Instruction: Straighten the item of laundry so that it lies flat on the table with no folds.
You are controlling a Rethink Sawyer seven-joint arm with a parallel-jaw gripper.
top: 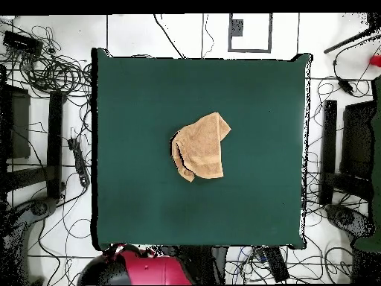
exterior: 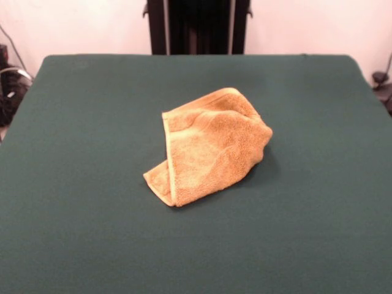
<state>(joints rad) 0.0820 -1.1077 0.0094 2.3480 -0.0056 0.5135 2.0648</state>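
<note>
Gripper is not visible in the front view; it shows with the arm's red part at the overhead view's bottom edge, but whether the tool is open or closed cannot be told. On the broad green table point(exterior: 79, 233), near its middle, sits the orange-tan towel point(exterior: 208, 147), bunched and doubled over in at least 2 layers. It looks light, soft and limp, likely to drag rather than slide, so I would pinch the hemmed corner point(exterior: 160, 184) nearest the front camera.
</note>
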